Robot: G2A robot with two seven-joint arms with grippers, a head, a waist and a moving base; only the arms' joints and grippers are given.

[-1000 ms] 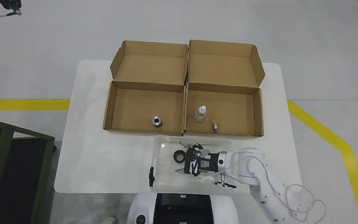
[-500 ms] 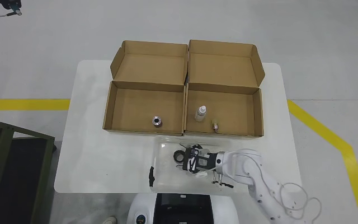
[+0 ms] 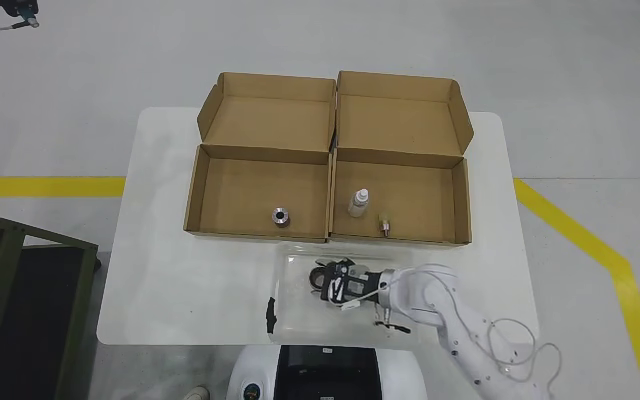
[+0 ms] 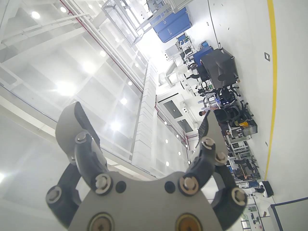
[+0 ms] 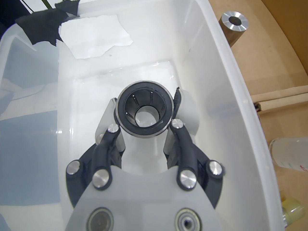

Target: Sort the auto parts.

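A black ring-shaped bearing point(image 5: 144, 111) lies in the clear plastic bin point(image 5: 216, 37) at the table's front. My right gripper point(image 5: 144, 103) is inside the bin point(image 3: 290, 305) with one finger pressed on each side of the bearing point(image 3: 320, 274), shut on it. In the top view the right gripper point(image 3: 332, 281) lies low over the bin floor. A silver metal cylinder point(image 3: 279, 214) stands in the left cardboard box point(image 3: 230, 190). A small clear bottle point(image 3: 357, 201) and a brass fitting point(image 3: 383, 225) are in the right cardboard box point(image 3: 430, 190). My left gripper point(image 4: 142, 121) points up at the ceiling, open, with nothing between its fingers.
A torn black scrap point(image 3: 270, 315) hangs on the bin's left rim, and white paper point(image 5: 96, 37) lies under the bin. Both boxes stand behind the bin with their lids folded back. The metal cylinder point(image 5: 234, 25) and bottle point(image 5: 288, 152) sit just past the bin wall.
My right gripper has moved down until the bearing came between its fingers. The boxes and their parts have not moved.
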